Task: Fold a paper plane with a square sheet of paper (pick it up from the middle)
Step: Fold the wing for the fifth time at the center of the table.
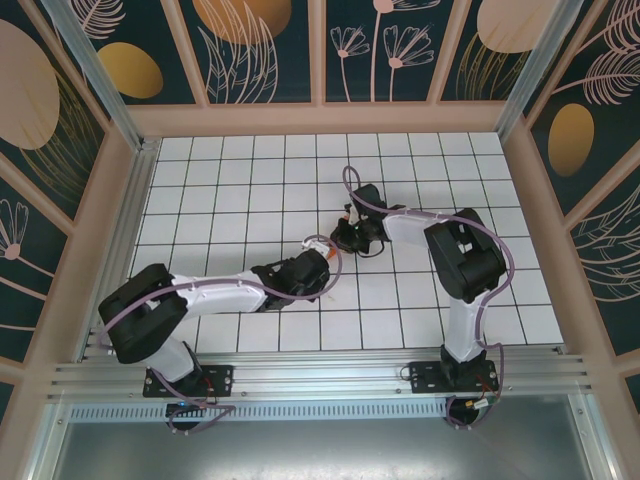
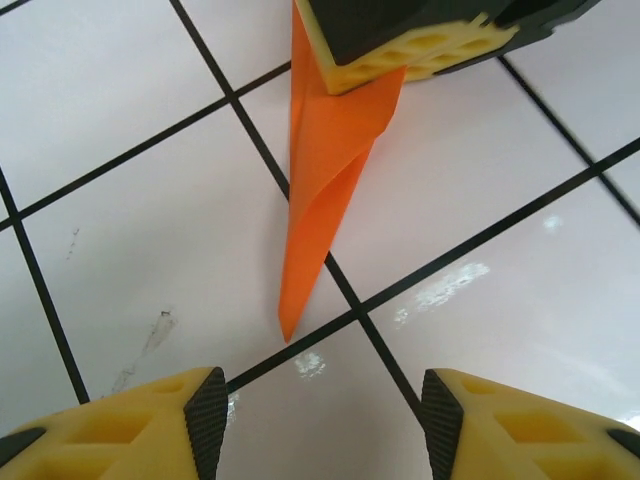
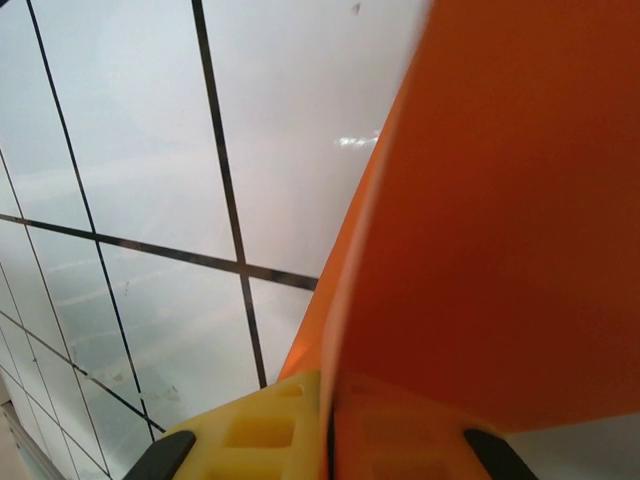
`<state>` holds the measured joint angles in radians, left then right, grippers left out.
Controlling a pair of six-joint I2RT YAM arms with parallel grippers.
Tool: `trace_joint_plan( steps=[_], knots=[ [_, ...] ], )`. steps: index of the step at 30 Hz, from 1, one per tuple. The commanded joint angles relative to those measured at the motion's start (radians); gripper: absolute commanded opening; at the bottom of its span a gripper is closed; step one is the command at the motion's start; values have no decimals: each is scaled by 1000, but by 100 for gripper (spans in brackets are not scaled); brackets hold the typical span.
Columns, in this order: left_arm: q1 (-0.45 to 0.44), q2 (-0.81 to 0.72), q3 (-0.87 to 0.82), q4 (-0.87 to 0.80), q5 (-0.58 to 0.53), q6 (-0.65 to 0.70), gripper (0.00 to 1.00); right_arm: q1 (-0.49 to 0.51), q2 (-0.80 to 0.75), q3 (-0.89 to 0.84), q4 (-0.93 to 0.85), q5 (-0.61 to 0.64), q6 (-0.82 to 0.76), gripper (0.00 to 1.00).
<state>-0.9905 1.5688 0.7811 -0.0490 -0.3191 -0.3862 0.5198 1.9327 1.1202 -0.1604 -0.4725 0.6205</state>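
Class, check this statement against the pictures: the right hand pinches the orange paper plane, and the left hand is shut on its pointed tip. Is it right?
One part is wrong. The right hand does pinch the paper plane, but the left hand is open, with the pointed tip lying ahead of it, not gripped. The left wrist view shows this.

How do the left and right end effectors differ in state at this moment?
The left end effector stands open with nothing between its fingers; the right end effector is shut on the paper plane. The left faces the plane's pointed tip without touching it; the right clamps its wider end. Both have yellow fingers with black pads.
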Motion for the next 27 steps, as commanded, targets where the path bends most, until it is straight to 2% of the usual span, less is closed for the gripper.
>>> trace_joint_plan(
  steps=[1,9,17,27],
  knots=[
    [54,-62,-52,58,126,-91,56,-4,-20,-16,29,-31,-69,11],
    [214,-83,-129,306,415,-285,48,-12,2,6,13,-81,-145,11],
    [291,8,-164,549,625,-405,39,-9,4,2,6,-190,-209,11],
    [293,79,-223,681,698,-448,25,17,28,7,-19,-244,-289,10]
  ],
)
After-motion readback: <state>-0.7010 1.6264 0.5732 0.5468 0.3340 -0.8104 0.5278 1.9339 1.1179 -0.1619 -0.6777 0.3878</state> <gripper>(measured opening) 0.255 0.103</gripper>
